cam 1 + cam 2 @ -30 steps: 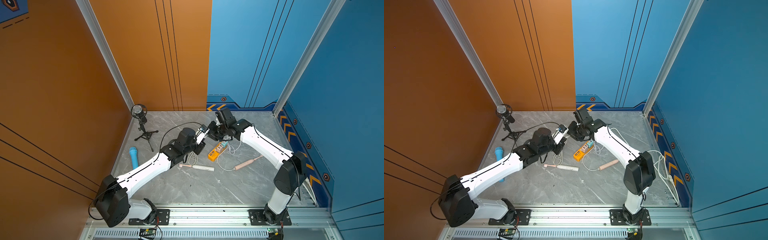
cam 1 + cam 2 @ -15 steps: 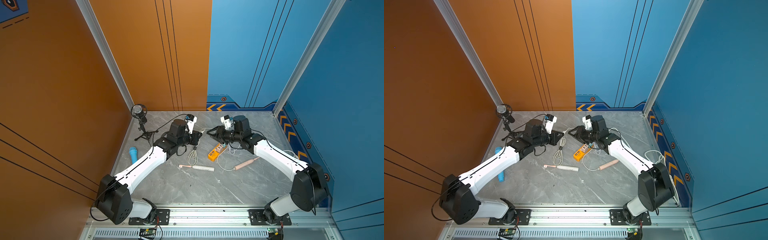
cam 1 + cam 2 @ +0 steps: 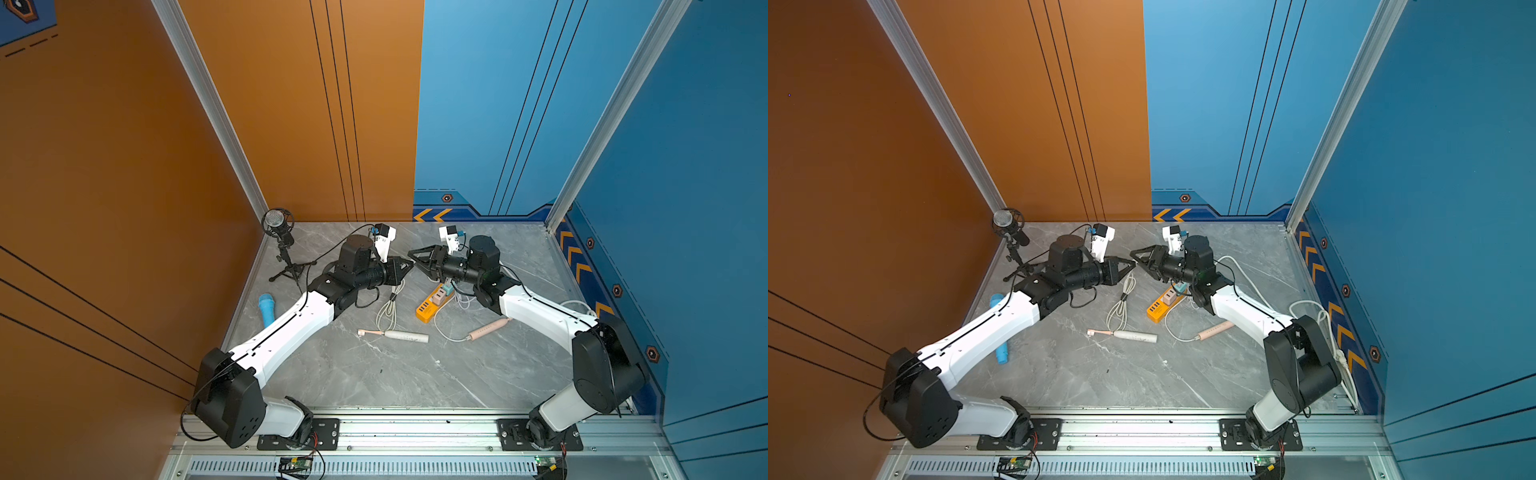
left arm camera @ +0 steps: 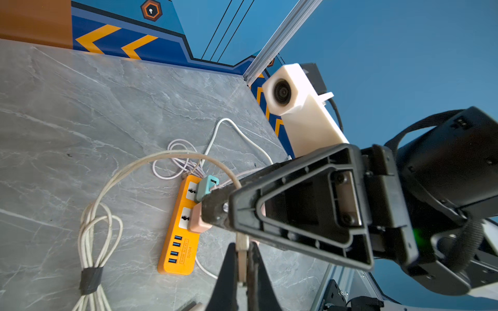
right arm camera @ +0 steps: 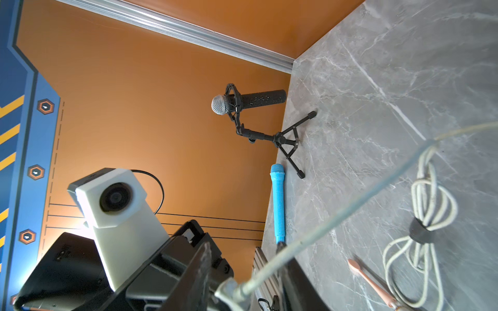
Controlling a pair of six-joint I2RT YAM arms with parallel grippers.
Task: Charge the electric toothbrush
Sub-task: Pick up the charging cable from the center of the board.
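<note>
The white electric toothbrush (image 3: 395,336) lies flat on the bench (image 3: 374,374), nearer than the orange power strip (image 3: 428,308) and well apart from both claws. Beyond the strip, the left claw (image 3: 406,265) pinches the charging cable (image 3: 388,307) by its plug (image 4: 242,253). The right claw (image 3: 415,255) meets it tip to tip, partly open.

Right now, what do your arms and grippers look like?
Both the left arm and the right arm have white shells with black joints and black bases. The left gripper and the right gripper are black, with hollow, ribbed triangular fingers. The left wrist camera and the right wrist camera have white housings. A thin black cable trails from the left one.
</note>
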